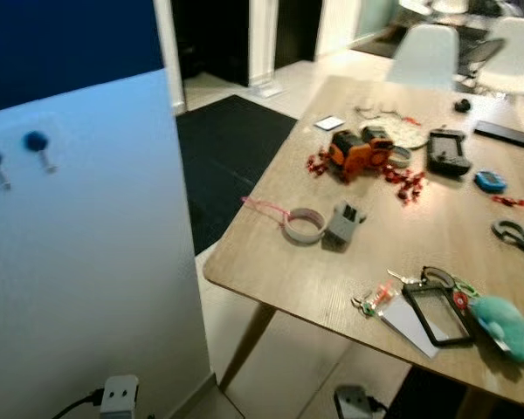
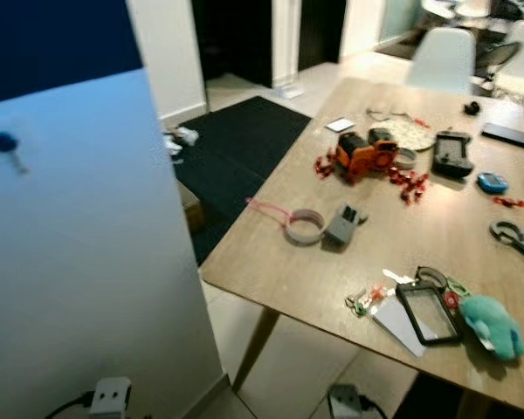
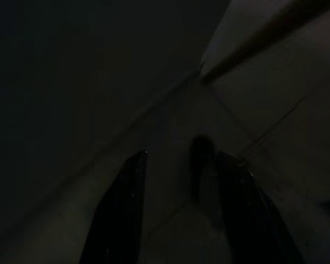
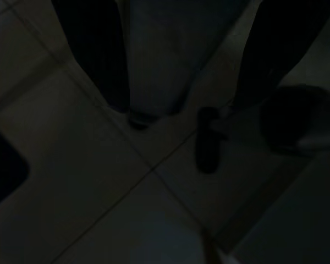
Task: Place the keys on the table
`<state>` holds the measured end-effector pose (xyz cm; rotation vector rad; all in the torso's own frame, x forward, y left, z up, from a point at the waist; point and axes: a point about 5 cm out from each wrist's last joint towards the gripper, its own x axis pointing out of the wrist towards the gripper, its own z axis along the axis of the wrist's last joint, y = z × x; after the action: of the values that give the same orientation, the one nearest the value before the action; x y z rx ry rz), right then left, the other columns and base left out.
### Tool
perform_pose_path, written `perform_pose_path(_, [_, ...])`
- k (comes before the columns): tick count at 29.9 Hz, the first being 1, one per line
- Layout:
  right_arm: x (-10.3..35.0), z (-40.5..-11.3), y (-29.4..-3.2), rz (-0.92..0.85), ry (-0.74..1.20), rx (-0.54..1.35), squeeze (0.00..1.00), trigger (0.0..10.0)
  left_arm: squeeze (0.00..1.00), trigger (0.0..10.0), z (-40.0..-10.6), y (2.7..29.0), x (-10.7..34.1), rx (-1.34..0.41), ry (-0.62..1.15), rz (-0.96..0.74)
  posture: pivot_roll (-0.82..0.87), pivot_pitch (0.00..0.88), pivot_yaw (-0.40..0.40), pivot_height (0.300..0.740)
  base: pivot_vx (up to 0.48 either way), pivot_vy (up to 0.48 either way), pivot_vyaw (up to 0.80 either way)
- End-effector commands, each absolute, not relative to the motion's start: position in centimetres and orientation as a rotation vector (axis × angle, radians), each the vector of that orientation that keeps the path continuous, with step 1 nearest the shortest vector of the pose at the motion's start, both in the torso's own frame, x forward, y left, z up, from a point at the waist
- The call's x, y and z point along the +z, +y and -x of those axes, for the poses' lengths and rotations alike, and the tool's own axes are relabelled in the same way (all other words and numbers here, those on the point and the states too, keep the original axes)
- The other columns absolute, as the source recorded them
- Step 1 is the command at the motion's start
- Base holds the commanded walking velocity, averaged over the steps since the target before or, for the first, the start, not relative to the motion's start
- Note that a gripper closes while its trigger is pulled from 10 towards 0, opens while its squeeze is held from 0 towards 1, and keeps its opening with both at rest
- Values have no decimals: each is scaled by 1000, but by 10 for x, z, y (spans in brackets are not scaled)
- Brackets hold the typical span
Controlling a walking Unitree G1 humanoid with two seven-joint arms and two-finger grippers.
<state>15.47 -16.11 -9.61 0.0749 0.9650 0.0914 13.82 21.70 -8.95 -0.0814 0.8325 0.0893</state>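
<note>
Keys [image 1: 386, 295] already lie on the table [image 1: 271, 262]; my left gripper [image 3: 179, 212] and right gripper [image 4: 181, 71] hang apart, empty, nothing left but retreat.

1. the head views are evenly lit by soft indoor light; the wooden table [image 1: 332, 253] reads bright and warm, with only faint shadows under the things lying on it.
2. the pale panel [image 1: 87, 262] on the left carries a cool blue cast, and the blue pins on it are smeared and out of focus.
3. the whole of both head views is slightly soft, and the far chairs [image 1: 428, 52] are washed out by brighter light behind them.
4. the doorway [image 2: 236, 39] and the dark rug [image 2: 236, 148] fall to near black.
5. both wrist views are very dim: the black fingers [image 3: 124, 214] barely stand out from the shaded tile floor [image 4: 99, 187], with grout lines faintly visible.
</note>
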Motion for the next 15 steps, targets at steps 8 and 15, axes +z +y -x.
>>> perform_pose_path(8, [-95, -149, -194, -70, 989, 63, 0, 10000, 0, 10000, -143, 221, -87, 84, 821, 66, 49, 81, 14, 740, -319, 0, 0])
perform_pose_path(15, [-96, -144, -199, -67, 1002, 56, 0, 10000, 0, 10000, -144, 220, -87, 84, 818, 67, 50, 86, 13, 740, -316, 0, 0])
